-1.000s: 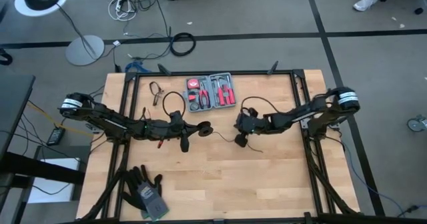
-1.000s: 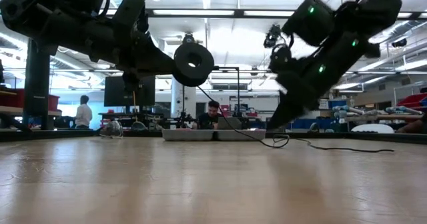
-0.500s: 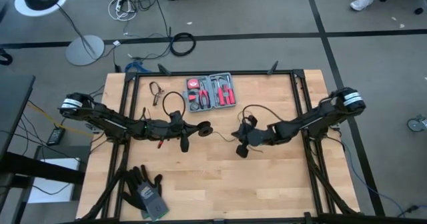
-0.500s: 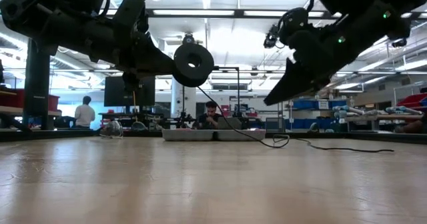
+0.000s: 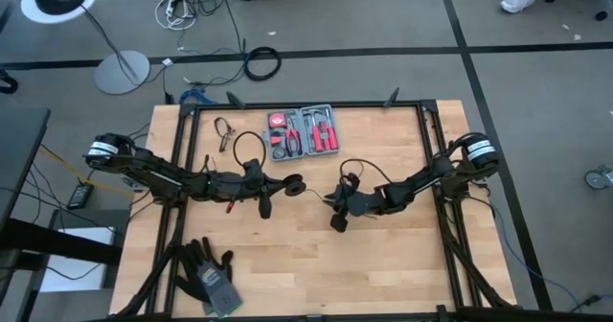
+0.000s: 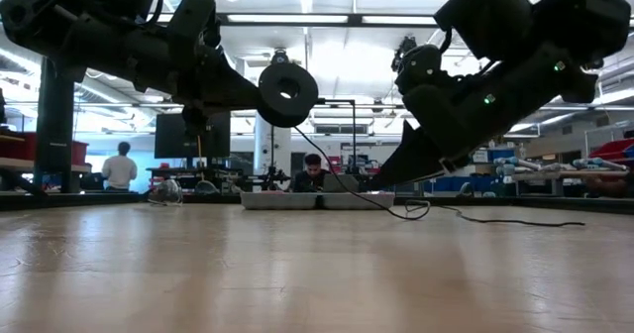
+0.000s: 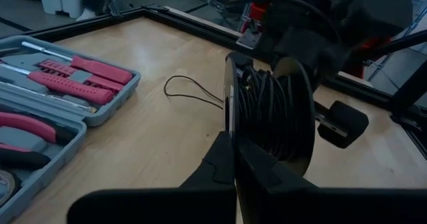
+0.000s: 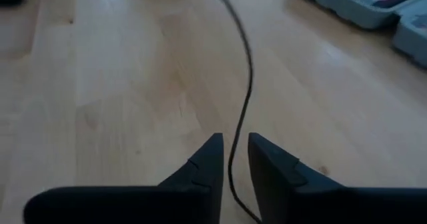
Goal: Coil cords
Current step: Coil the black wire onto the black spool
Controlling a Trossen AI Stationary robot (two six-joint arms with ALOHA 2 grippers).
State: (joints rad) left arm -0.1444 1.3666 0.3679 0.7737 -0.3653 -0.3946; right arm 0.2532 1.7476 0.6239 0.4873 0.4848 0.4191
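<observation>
A black round reel (image 7: 267,107) with thin black cord wound on it hangs above the table's middle, and my left gripper (image 7: 233,151) is shut on it. In the low view the reel (image 6: 287,95) shows face-on, well above the wood. From it the cord (image 5: 321,196) runs toward the table's right to my right gripper (image 5: 335,222), and more of it lies slack on the table (image 6: 495,220). In the right wrist view the cord (image 8: 248,71) passes between that gripper's (image 8: 233,144) two parted fingers. I cannot tell whether they touch it. My left gripper pinches the rim of one reel flange (image 7: 229,121) between its two fingers. They come about level from the table's left side. The reel is lifted clear of the table with its flanges upright.
An open grey case of red-handled tools (image 5: 302,132) lies at the far middle of the table. A small dark tool (image 5: 225,132) lies to its left, and dark gloves (image 5: 209,274) at the near left corner. Black frame rails (image 5: 429,140) edge the table.
My right gripper has moved toward the table's near edge and a little toward the left, tipping its fingers nearer to level. The reel and my left gripper have stayed where they were.
</observation>
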